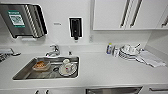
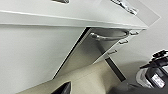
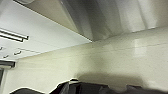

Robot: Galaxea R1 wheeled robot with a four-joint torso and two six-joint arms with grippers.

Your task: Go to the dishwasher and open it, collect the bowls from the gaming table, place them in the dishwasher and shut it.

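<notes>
The dishwasher [image 2: 93, 51] has a stainless-steel front with a horizontal bar handle [image 2: 107, 38] under the white countertop [image 2: 75, 21]. A dark gap runs along one edge of its door. In the head view its top edge [image 1: 113, 90] shows just below the counter, right of the sink. A dark part of my left gripper [image 2: 62, 88] sits low, some way from the door. The steel front [image 3: 112, 17] looms close in the right wrist view, above a pale floor, with my right gripper [image 3: 75, 87] dark at the frame's edge. The bowls and the gaming table are out of view.
A steel sink [image 1: 22, 72] holds white cups on a plate [image 1: 67, 68] and a dish with something orange [image 1: 40, 65]. White dishes [image 1: 128, 52] and a cloth [image 1: 150, 58] lie at the counter's right. Wall cupboards [image 1: 120, 13] hang above. White drawers [image 2: 117, 48] are to the right of the dishwasher.
</notes>
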